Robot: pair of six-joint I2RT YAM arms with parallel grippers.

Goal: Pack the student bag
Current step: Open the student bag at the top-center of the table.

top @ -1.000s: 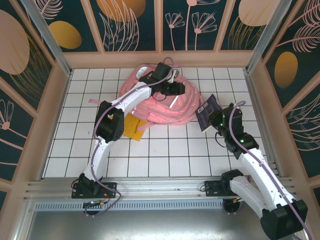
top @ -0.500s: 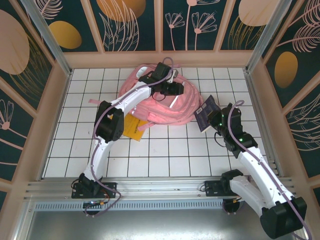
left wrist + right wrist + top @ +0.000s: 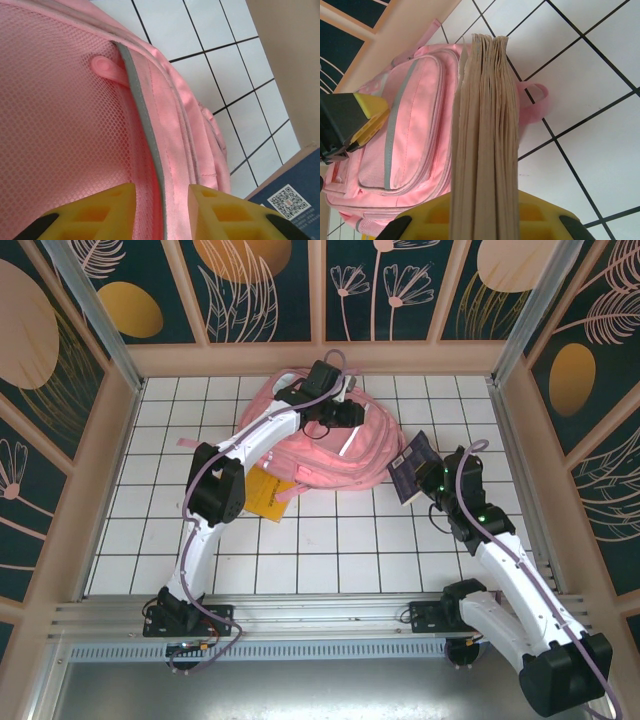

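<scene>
The left gripper [image 3: 162, 192] sat over the far top of the large soft pink fabric student bag [image 3: 378, 455]. Its yellow fingers [image 3: 107, 200] straddled a raised pink seam edged with a grey stripe [image 3: 145, 125], with pink mesh to one side. They had not yet pinched the seam but merely bracketed it. The right gripper [image 3: 485, 202] was clenched on a thick dark-blue-covered book [image 3: 482, 120], page edges toward its own camera, just beside the bag's right side.

The bag lay limp and flat at the far centre of the white tiled table [image 3: 330, 540]. A shallow pinch on that seam might therefore slip off, or lift only one layer and leave no mouth for the book. Against a narrow opening, the book's corner would likely catch on fabric and shove the whole bag leftward. The book seemed to be gripped near one edge, so pushing into cloth could twist it in the jaws or fan its pages. A dragged bag could also disturb the flat yellow booklet [image 3: 268, 496] lying against its near left side.
</scene>
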